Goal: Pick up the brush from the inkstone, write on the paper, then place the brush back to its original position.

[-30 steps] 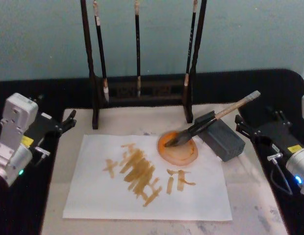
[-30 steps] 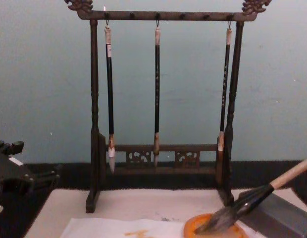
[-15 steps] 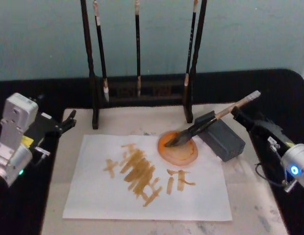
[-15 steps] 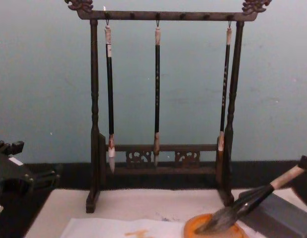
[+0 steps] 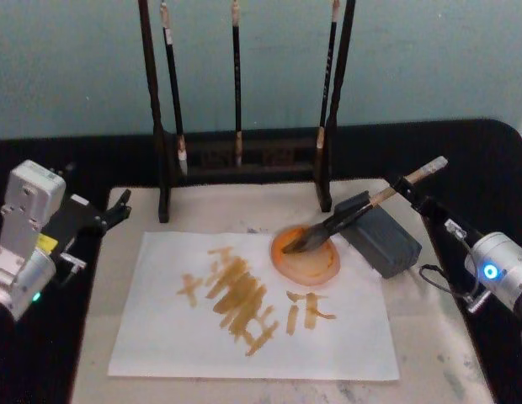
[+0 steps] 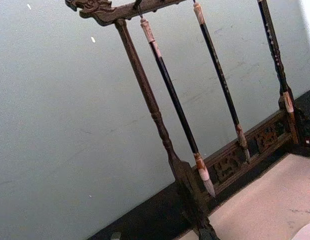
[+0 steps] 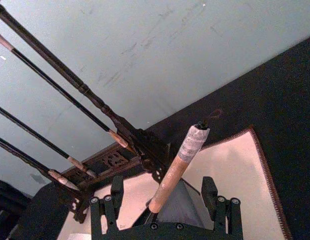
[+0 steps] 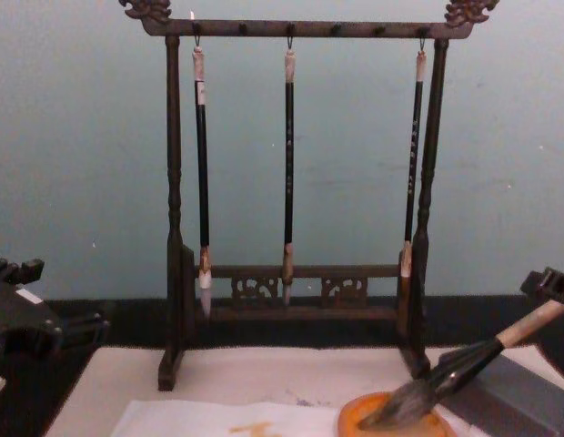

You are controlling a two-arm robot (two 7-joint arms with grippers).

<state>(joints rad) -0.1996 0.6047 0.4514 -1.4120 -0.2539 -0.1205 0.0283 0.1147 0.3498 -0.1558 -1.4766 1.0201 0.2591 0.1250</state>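
Observation:
The brush [image 5: 349, 215] lies slanted, its tuft in a round orange dish [image 5: 307, 263] and its black shaft across the dark grey inkstone [image 5: 386, 244]. My right gripper [image 5: 408, 190] is open around the pale upper handle, not touching it. In the right wrist view the brush handle [image 7: 175, 170] stands between the two fingers [image 7: 210, 196]. The chest view shows the brush [image 8: 464, 364] with the right gripper [image 8: 548, 284] at its handle end. The white paper [image 5: 160, 337] carries orange-yellow strokes. My left gripper [image 5: 116, 208] is parked at the table's left.
A dark wooden rack [image 5: 244, 156] with three thin hanging brushes stands behind the paper, close to the inkstone; it is also in the chest view as rack [image 8: 291, 273]. A beige mat [image 5: 429, 345] lies under everything, on a black table.
My right gripper has moved in from the right edge toward the brush and now straddles its upper handle. The brush and the left arm have not moved.

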